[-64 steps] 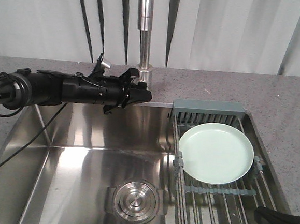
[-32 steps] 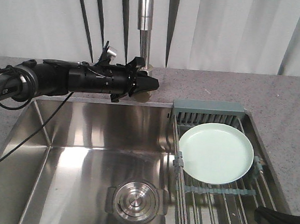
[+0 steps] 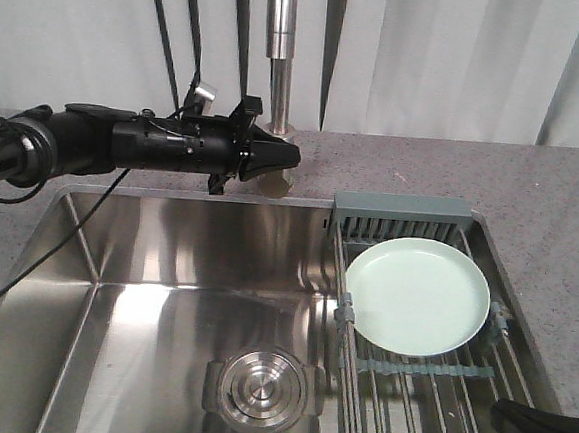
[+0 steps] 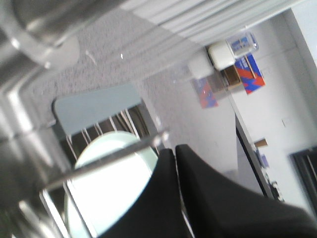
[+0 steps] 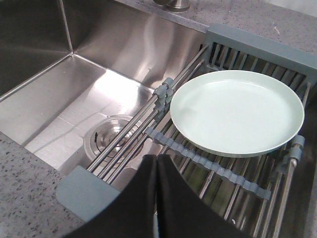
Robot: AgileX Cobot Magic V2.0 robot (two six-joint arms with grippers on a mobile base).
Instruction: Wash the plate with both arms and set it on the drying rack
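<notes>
Fingers [image 3: 286,157] closed, empty; plate [image 3: 417,296] lies flat on drying rack [image 3: 403,207].

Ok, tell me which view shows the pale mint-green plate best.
The right wrist view: the round pale mint-green plate is large in it, whole and sharp, lying on the steel wire drying rack. The front view shows it whole but smaller; the left wrist view is blurred and partly blocked.

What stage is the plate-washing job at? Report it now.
Done, by the look of it: the plate lies flat on the drying rack. In hand: nothing; left gripper shut by the faucet, right gripper shut near the rack. Whether washing happened cannot be told.
</notes>
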